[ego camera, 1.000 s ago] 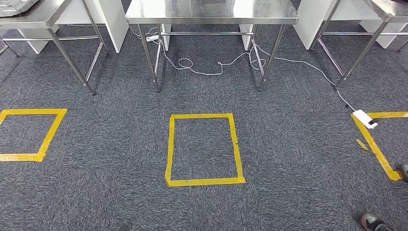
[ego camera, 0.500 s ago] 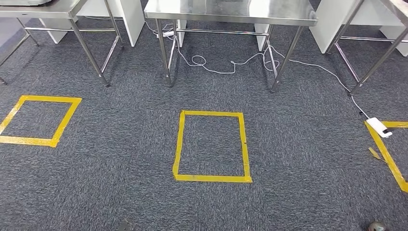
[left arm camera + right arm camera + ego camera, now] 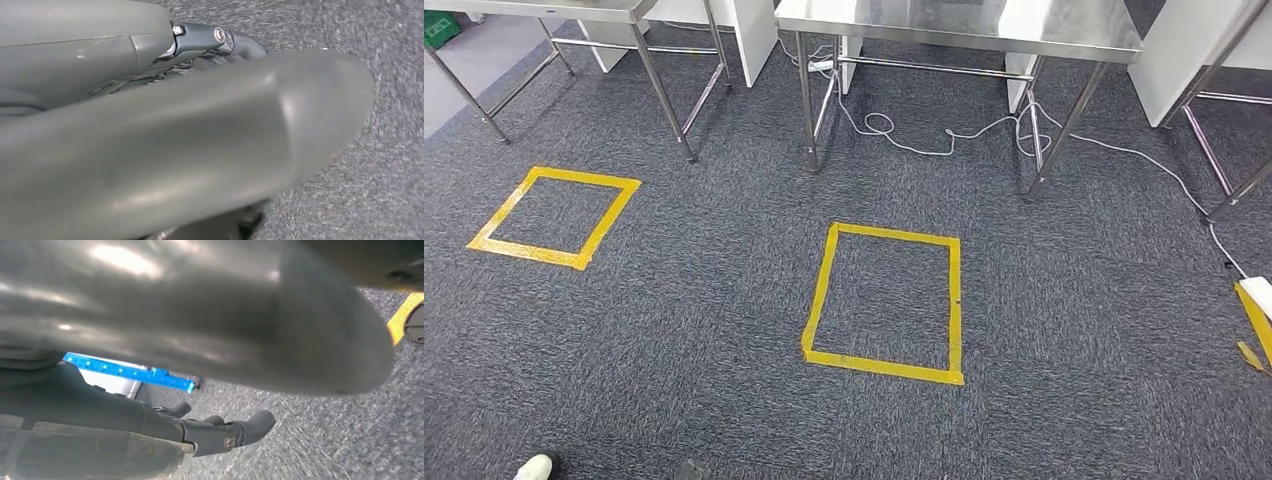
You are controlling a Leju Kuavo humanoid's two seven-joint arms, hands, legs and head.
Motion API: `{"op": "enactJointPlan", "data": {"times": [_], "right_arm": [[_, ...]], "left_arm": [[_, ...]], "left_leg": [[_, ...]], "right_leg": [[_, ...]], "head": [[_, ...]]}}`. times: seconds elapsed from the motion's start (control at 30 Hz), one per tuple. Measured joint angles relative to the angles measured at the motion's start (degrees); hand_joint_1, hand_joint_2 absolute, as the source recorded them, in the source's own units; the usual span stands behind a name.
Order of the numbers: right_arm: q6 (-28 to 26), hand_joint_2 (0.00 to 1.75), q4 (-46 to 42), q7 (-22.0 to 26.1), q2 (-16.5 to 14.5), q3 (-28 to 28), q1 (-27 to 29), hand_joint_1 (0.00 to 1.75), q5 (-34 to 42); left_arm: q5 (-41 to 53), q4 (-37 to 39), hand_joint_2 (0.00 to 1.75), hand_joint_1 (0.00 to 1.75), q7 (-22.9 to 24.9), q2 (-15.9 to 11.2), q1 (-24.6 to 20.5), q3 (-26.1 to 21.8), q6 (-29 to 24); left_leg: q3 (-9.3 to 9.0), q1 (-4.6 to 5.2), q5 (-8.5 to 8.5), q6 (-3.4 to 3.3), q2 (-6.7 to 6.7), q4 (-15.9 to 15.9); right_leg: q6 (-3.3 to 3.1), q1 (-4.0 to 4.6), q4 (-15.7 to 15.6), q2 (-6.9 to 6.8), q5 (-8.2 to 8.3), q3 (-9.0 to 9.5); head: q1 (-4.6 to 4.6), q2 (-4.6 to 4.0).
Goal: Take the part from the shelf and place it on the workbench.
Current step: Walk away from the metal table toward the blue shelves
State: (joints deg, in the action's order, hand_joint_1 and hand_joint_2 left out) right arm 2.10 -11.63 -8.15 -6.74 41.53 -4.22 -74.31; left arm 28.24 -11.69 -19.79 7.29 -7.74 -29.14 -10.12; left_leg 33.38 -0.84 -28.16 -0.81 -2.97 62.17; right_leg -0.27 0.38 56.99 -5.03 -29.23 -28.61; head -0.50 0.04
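Observation:
No part shows in these frames. A steel workbench (image 3: 954, 25) stands at the far side of the carpet in the head view. My left hand (image 3: 190, 140) hangs over the grey carpet, its thick thumb in front and its dark fingers (image 3: 240, 42) behind, with nothing in it. My right hand (image 3: 200, 340) also hangs over the carpet, its dark fingers (image 3: 235, 432) stretched out apart from the thumb, holding nothing.
A yellow tape square (image 3: 822, 290) marks the floor in front of the workbench, another tape square (image 3: 604, 225) lies to the left. A white cable (image 3: 924, 145) trails under the bench to a power strip (image 3: 1259, 295). A second steel table (image 3: 544, 8) stands far left. A person's shoe (image 3: 532, 466) is bottom left. A blue rail (image 3: 130, 372) lies behind my right hand.
The whole picture has slid to the right, so the camera has turned left. The shoes at the bottom right have left the picture and a white shoe has come in at the bottom left.

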Motion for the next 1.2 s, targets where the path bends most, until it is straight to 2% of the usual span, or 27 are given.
{"op": "enactJointPlan", "data": {"times": [0.07, 0.13, 0.17, 0.2, 0.27, 0.33, 0.37, 0.4, 0.47, 0.5, 0.53, 0.57, 0.63, 0.7, 0.73, 0.77, 0.8, 0.83, 0.87, 0.9, 0.93, 0.97, 1.03, 1.07, 1.13, 1.17, 1.2], "right_arm": [[0.41, 0.0, 0.0, -0.01, -0.13, 0.01, -0.08, 0.0, -0.1], [0.92, 0.0, -0.01, -0.01, -0.17, 0.02, -0.24, 0.0, -0.32], [1.17, 0.0, -0.01, -0.02, -0.19, 0.02, -0.31, 0.0, -0.49], [1.37, 0.0, -0.01, -0.04, -0.21, 0.02, -0.33, 0.0, -0.64], [1.66, 0.0, 0.01, -0.09, -0.22, 0.02, -0.25, 0.0, -0.95], [1.9, 0.0, 0.02, -0.16, -0.21, 0.02, -0.1, 0.0, -1.11], [2.05, 0.0, 0.02, -0.2, -0.17, 0.02, -0.05, 0.0, -1.19], [2.18, 0.0, 0.02, -0.24, -0.11, 0.02, -0.02, 0.0, -1.26], [2.35, 0.0, 0.02, -0.31, 0.03, 0.02, -0.02, 0.0, -1.45], [2.39, 0.0, 0.04, -0.32, 0.04, 0.02, -0.03, 0.0, -1.56], [2.43, 0.0, 0.07, -0.33, 0.02, 0.01, -0.05, 0.0, -1.69], [2.46, 0.0, 0.09, -0.31, -0.01, 0.01, -0.09, 0.0, -1.85], [2.48, 0.0, 0.11, -0.25, 0.01, -0.03, -0.16, 0.0, -2.26], [2.47, 0.0, 0.1, -0.15, 0.06, -0.08, -0.2, 0.0, -2.6], [2.47, 0.0, 0.1, -0.05, 0.07, -0.1, -0.18, 0.0, -2.75], [2.47, 0.0, 0.1, 0.14, 0.08, -0.14, -0.14, 0.0, -2.95], [2.47, 0.0, 0.1, 0.43, 0.09, -0.19, -0.08, 0.0, -3.18], [2.46, 0.0, 0.11, 0.81, 0.11, -0.25, -0.02, 0.0, -3.36], [2.41, 0.0, 0.1, 1.32, 0.13, -0.33, 0.0, 0.0, -3.47], [2.32, 0.0, 0.1, 1.88, 0.13, -0.39, -0.02, 0.0, -3.52], [2.17, 0.0, 0.09, 2.49, 0.12, -0.47, -0.04, 0.0, -3.56], [1.96, 0.0, 0.09, 3.11, 0.09, -0.58, -0.06, 0.0, -3.66], [1.46, 0.0, 0.09, 3.99, -0.03, -0.85, -0.07, 0.0, -3.86], [1.28, 0.0, 0.09, 4.25, -0.07, -0.95, -0.1, 0.0, -3.83], [1.2, 0.0, 0.09, 4.54, -0.09, -0.99, -0.23, 0.0, -3.37], [1.3, 0.0, 0.09, 4.67, -0.1, -0.98, -0.31, 0.0, -3.09], [1.45, 0.0, 0.09, 4.82, -0.08, -0.96, -0.32, 0.0, -2.77]], "left_arm": [[0.22, 0.01, 0.0, 0.0, 1.41, -0.04, -0.18, 0.01, 0.16], [0.77, 0.08, 0.0, 0.0, 4.3, -0.04, -0.21, 0.03, 0.49], [1.17, 0.14, 0.0, 0.0, 6.09, -0.03, -0.17, 0.09, 0.79], [1.56, 0.19, 0.0, 0.0, 7.72, 0.0, -0.18, 0.22, 1.12], [2.3, 0.24, 0.0, 0.0, 10.25, 0.13, -0.25, 0.66, 1.73], [2.82, 0.27, 0.0, 0.0, 11.43, 0.28, -0.22, 1.16, 2.01], [3.15, 0.32, 0.0, 0.0, 11.84, 0.35, -0.15, 1.38, 2.14], [3.5, 0.4, 0.0, 0.0, 12.2, 0.45, -0.09, 1.6, 2.32], [4.1, 0.55, 0.0, 0.0, 12.94, 0.67, -0.04, 2.04, 2.8], [4.28, 0.58, 0.0, 0.0, 13.25, 0.75, -0.04, 2.26, 3.02], [4.37, 0.59, 0.0, 0.0, 13.57, 0.81, -0.05, 2.47, 3.28], [4.43, 0.61, 0.0, 0.0, 14.12, 0.86, -0.05, 2.63, 3.76], [4.41, 0.71, 0.0, 0.0, 15.8, 0.91, -0.01, 2.8, 5.45], [4.27, 0.87, 0.0, 0.0, 17.49, 0.95, 0.01, 2.84, 7.18], [4.22, 0.94, 0.0, 0.0, 18.29, 0.97, -0.03, 2.85, 7.92], [4.27, 0.98, 0.0, 0.0, 19.38, 1.0, -0.1, 2.88, 8.83], [4.46, 1.01, 0.0, 0.0, 20.72, 1.03, -0.18, 2.96, 9.91], [4.75, 1.03, 0.0, 0.0, 22.17, 1.04, -0.21, 3.08, 11.04], [5.05, 1.05, 0.0, 0.0, 23.41, 1.04, -0.19, 3.2, 11.92], [5.27, 1.07, 0.0, 0.0, 24.28, 1.04, -0.15, 3.31, 12.43], [5.41, 1.09, 0.0, 0.0, 24.88, 1.04, -0.15, 3.37, 12.61], [5.5, 1.09, 0.0, 0.0, 25.26, 1.03, -0.22, 3.37, 12.51], [5.77, 1.07, 0.0, 0.0, 25.85, 0.93, -0.61, 3.37, 12.06], [5.89, 1.06, 0.0, 0.0, 26.11, 0.89, -0.82, 3.37, 11.76], [5.89, 1.05, 0.0, 0.0, 26.39, 0.77, -1.04, 3.35, 11.11], [5.75, 1.06, 0.0, 0.0, 26.44, 0.72, -1.03, 3.33, 10.7], [5.43, 1.05, 0.0, 0.0, 26.37, 0.64, -1.01, 3.28, 10.25]], "left_leg": [[-1.35, 0.7, 0.45, -0.73, -1.3, -3.24], [-1.09, 0.76, 0.83, -1.26, -0.08, -3.74], [-1.06, 0.62, 1.11, -1.55, 0.54, -4.02], [-1.01, 0.39, 1.45, -1.9, 1.14, -4.28], [-0.67, 0.15, 1.98, -2.36, 2.4, -4.52], [-0.23, 0.12, 2.33, -2.44, 3.84, -4.48], [-0.1, 0.09, 2.48, -2.34, 4.62, -4.46], [-0.04, 0.02, 2.61, -2.18, 5.37, -4.43], [0.0, -0.16, 2.86, -1.69, 6.78, -4.39], [0.08, -0.12, 2.94, -1.33, 7.4, -4.32], [0.22, -0.03, 3.04, -0.95, 7.87, -4.28], [0.38, 0.05, 3.17, -0.55, 8.27, -4.29], [0.7, -0.05, 3.51, 0.18, 8.86, -4.39], [1.55, -0.26, 2.45, 0.66, 7.12, -2.91], [2.58, -0.31, 0.89, 0.81, 5.69, -0.59], [4.03, -0.3, -1.24, 0.93, 4.23, 2.83], [5.73, -0.31, -3.36, 1.05, 3.51, 6.82], [7.15, -0.32, -4.84, 1.1, 3.25, 10.29], [7.83, -0.32, -5.38, 1.05, 3.16, 12.21], [7.38, -0.29, -4.85, 0.87, 3.08, 11.94], [5.79, -0.21, -3.47, 0.54, 2.85, 9.45], [3.3, 0.02, -1.8, -0.04, 1.96, 5.31], [-0.66, 0.73, 0.1, -1.18, -0.37, -1.61], [-1.5, 1.09, 0.33, -1.59, -1.14, -3.28], [-1.41, 1.38, 0.53, -1.93, -0.46, -3.91], [-1.49, 1.17, 0.87, -2.08, 0.08, -4.25], [-1.5, 0.93, 1.22, -2.25, 0.68, -4.6]], "right_leg": [[0.18, 0.37, 0.07, -1.11, -0.04, -0.16], [0.5, 0.55, 0.11, -2.18, -0.14, -0.24], [0.72, 0.48, 0.57, -1.56, -0.51, -0.41], [0.84, 0.38, 1.93, -0.22, -1.41, -1.01], [0.77, -0.17, 8.13, 3.25, -4.62, -3.84], [0.86, -0.6, 15.38, 4.52, -7.41, -7.15], [1.29, -0.82, 16.63, 4.66, -7.49, -7.66], [1.92, -1.06, 15.36, 4.76, -6.54, -6.96], [3.26, -1.78, 7.55, 5.94, -3.16, -3.13], [3.52, -1.98, 3.86, 6.92, -1.84, -1.51], [3.45, -2.12, 1.42, 7.63, -1.04, -0.54], [3.11, -2.07, 0.39, 8.07, -0.74, -0.23], [2.09, -1.89, 0.41, 7.26, -0.41, -0.22], [1.1, -1.93, 0.39, 6.23, 0.05, -0.17], [0.68, -1.95, 0.33, 5.64, 0.23, -0.3], [0.39, -1.73, 0.33, 5.01, 0.31, -0.46], [0.16, -1.48, 0.34, 4.34, 0.34, -0.61], [0.08, -1.24, 0.35, 3.64, 0.34, -0.75], [0.0, -1.01, 0.35, 2.97, 0.35, -0.86], [-0.06, -0.8, 0.36, 2.34, 0.36, -0.92], [-0.07, -0.6, 0.36, 1.77, 0.36, -0.93], [-0.07, -0.44, 0.35, 1.26, 0.35, -0.85], [-0.01, -0.05, 0.38, 0.3, 0.28, -0.75], [0.06, 0.05, 0.38, -0.17, 0.25, -0.72], [0.3, 0.18, 0.26, -1.25, 0.23, -0.62], [0.48, 0.2, 0.41, -1.24, 0.08, -0.67], [0.64, 0.19, 1.19, -0.33, -0.48, -1.02]], "head": [[0.04, 0.0], [0.01, 0.0], [0.02, 0.0], [0.08, 0.0], [0.21, 0.0], [0.27, 0.0], [0.28, 0.0], [0.3, 0.0], [0.34, 0.0], [0.44, 0.0], [0.46, 0.0], [0.43, 0.0], [0.24, 0.0], [0.07, 0.0], [-0.07, 0.0], [-0.18, 0.0], [-0.28, 0.0], [-0.28, 0.0], [-0.29, 0.0], [-0.31, 0.0], [-0.3, 0.0], [-0.31, 0.0], [-0.22, 0.0], [-0.26, 0.0], [-0.37, 0.0], [-0.39, 0.0], [-0.37, 0.0]]}}
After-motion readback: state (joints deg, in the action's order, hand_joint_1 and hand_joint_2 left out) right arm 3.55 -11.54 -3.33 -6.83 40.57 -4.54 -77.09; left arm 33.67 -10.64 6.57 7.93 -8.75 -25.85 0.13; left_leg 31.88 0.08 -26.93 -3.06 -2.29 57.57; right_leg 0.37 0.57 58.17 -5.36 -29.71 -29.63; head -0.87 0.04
